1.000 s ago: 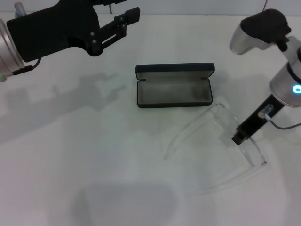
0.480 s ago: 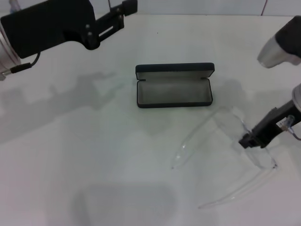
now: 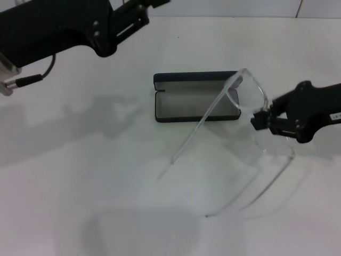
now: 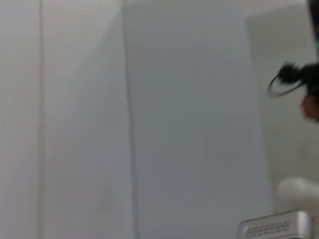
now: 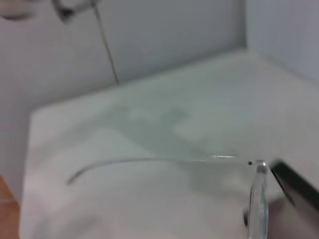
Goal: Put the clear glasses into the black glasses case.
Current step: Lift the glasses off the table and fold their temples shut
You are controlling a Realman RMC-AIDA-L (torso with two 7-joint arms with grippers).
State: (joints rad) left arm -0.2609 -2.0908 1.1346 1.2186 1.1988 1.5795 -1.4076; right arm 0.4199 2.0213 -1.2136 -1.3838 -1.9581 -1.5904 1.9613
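Glasses, the clear glasses [image 3: 250, 133], hang lifted off the bench [image 3: 106, 186], clamped at the lens front by the right pincer [image 3: 261, 121], whose fingers are closed on the frame. Both thin arms trail away from that pincer toward the robot's left and nearer side, one arm crossing in front of the black glasses case [image 3: 196, 97]. This case lies open just left of the right pincer, grey lining showing, lid upright behind. Well beyond it, up at the far left, hangs the left pincer [image 3: 139, 12]; it is part open.
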